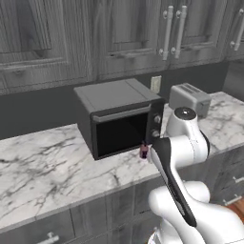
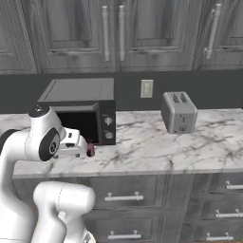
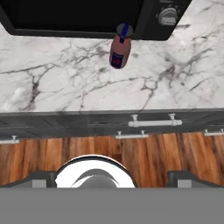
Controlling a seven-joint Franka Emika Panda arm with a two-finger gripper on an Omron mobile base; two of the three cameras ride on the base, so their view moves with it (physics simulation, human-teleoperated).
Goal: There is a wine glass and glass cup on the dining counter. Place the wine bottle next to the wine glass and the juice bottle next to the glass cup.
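Nearest the cameras, the gripper is carried above the front edge of the kitchen counter, at the end of the white arm. In the hand view its 2 dark fingertips stand far apart at the bottom corners, with nothing between them; the fingers are fully spread and hold nothing.

Beyond the gripper, the juice bottle stands on the marble kitchen counter just in front of the microwave, below the lower corner of its door on the side where the control knobs are. It is a small purple-to-reddish bottle with a dark label. In both base views it appears upright, so its long axis is vertical and its neck points up; in the hand view, which looks down along the gripper, the neck end leans toward the microwave. The gripper is apart from it, not touching.

Further back, a toaster sits on the same counter, well apart from the bottle, with dark cabinets above.

Progress: judged from these views, the task is at an early stage. The juice bottle is not yet grasped. The likely step in hand is the approach to the juice bottle; its carry to the glass cup, and the whole placement of the wine bottle, appear to remain.
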